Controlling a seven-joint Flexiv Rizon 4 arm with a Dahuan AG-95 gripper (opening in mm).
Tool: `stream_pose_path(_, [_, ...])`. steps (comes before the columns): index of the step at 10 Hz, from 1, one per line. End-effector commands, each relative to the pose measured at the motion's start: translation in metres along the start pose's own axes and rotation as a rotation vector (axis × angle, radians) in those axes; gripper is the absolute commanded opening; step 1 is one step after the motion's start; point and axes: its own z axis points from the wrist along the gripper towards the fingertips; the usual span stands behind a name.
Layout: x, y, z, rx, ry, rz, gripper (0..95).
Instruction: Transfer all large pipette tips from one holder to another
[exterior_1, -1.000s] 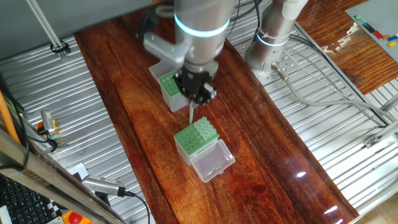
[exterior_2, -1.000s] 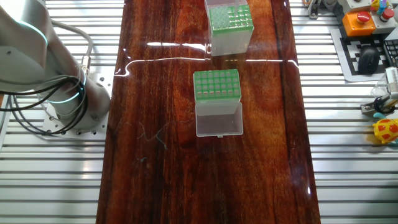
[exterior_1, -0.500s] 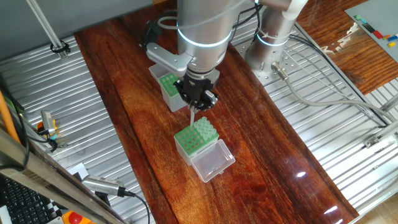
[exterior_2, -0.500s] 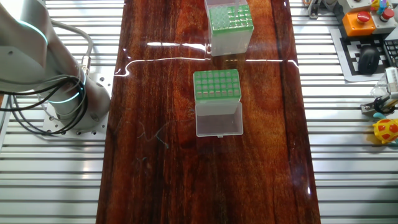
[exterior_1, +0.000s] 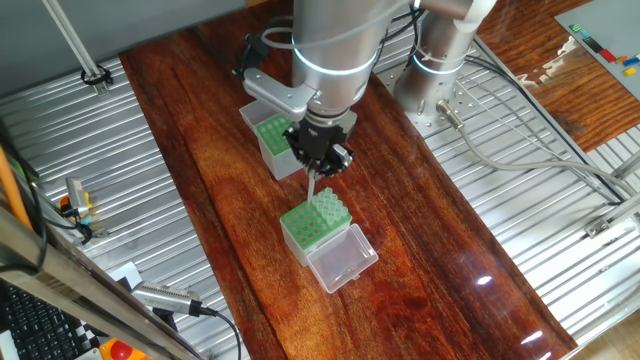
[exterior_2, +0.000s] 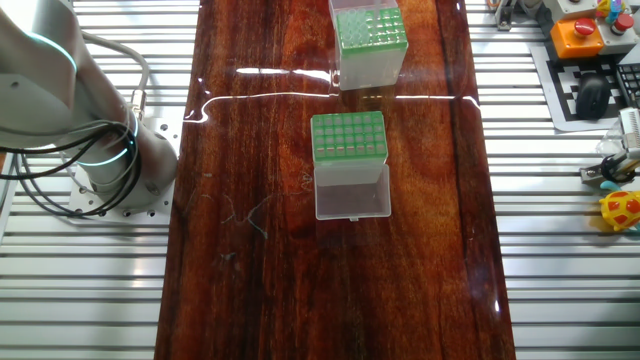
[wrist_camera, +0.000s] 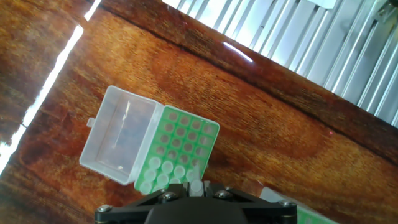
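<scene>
My gripper (exterior_1: 318, 158) is shut on one large pipette tip (exterior_1: 311, 186), which hangs point down just above the shorter box (exterior_1: 304, 233). That box has a green hole plate and a clear lid (exterior_1: 342, 257) lying open. In the hand view the held tip (wrist_camera: 196, 186) shows between the jaws, over the near edge of the green plate (wrist_camera: 186, 138). Several pale tips (wrist_camera: 153, 175) stand in its nearest rows. The taller grey-sided holder (exterior_1: 271, 142) stands just behind the gripper, partly hidden. The other fixed view shows both boxes, tall (exterior_2: 370, 38) and short (exterior_2: 347, 138), but not the gripper.
The boxes stand on a dark wooden board (exterior_1: 210, 180) flanked by ribbed metal table (exterior_1: 120, 150). The arm's base (exterior_2: 110, 150) with its cables sits beside the board. A keyboard lies at the near left corner and small coloured parts (exterior_2: 622, 208) at the far right.
The gripper has moved down slightly with the tip, staying over the shorter box. The boxes have not moved.
</scene>
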Motion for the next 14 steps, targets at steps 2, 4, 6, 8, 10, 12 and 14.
stream_pose_path(2, [-0.001,0.002,0.007,0.007,-0.021,-0.002,0.0])
stream_pose_path(4, [-0.001,0.002,0.014,0.000,-0.035,-0.025,38.0])
stream_pose_path(6, [-0.002,0.003,0.017,0.002,-0.039,-0.034,57.0])
stream_pose_path(8, [-0.002,0.003,0.017,0.002,-0.040,-0.040,57.0])
stream_pose_path(10, [0.003,0.000,0.016,0.001,-0.035,-0.017,19.0])
stream_pose_path(12, [0.020,-0.022,0.012,-0.010,-0.034,-0.059,19.0])
stream_pose_path(14, [0.048,-0.043,0.009,-0.008,-0.029,-0.104,0.0])
